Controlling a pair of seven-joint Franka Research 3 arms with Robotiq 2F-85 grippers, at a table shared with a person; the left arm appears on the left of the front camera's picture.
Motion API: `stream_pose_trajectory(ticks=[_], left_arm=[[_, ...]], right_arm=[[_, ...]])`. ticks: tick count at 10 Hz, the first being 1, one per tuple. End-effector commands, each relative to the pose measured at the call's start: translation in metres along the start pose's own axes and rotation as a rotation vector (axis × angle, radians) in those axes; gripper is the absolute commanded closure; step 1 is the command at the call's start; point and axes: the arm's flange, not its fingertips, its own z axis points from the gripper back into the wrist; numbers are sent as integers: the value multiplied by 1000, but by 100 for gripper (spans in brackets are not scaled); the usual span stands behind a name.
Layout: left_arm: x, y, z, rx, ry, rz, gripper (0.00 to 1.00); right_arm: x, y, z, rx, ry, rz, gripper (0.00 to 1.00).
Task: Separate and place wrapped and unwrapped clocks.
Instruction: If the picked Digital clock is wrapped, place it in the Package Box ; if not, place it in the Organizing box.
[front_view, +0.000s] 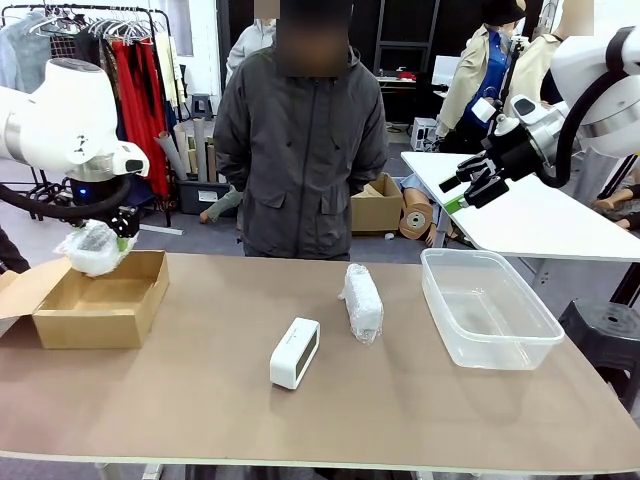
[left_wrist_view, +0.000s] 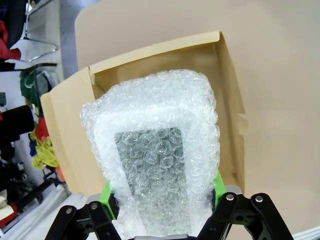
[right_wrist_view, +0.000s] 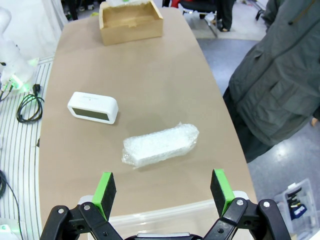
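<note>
Because the cardboard box (front_view: 100, 312) seemingly collects wrapped ones, the left gripper (front_view: 112, 232) clamps a wrapped clock (front_view: 92, 248) above it. The right gripper (front_view: 470, 190) gapes empty; the other wrapped clock (front_view: 362, 302) and bare clock (front_view: 295, 353) lie on the worktop (front_view: 200, 420).

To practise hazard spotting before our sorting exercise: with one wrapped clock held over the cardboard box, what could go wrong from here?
1. The left end effector grips the wrapped clock only through soft bubble wrap near one end. It might slip or tilt and land on the cardboard box rim or flap.
2. The bare clock stands upright close beside the second wrapped clock. The open right end effector reaching for either could topple it.
</note>
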Motion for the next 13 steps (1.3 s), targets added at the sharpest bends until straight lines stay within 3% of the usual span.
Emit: stream_pose_trajectory(ticks=[1, 10, 13], left_arm=[[-5, 0, 4, 8, -3, 17, 100], [-2, 27, -62, -32, 97, 95, 100], [3, 29, -82, 30, 91, 86, 100]], right_arm=[[1, 0, 1, -5, 0, 4, 0], [1, 0, 1, -5, 0, 4, 0], [1, 0, 1, -5, 0, 4, 0]])
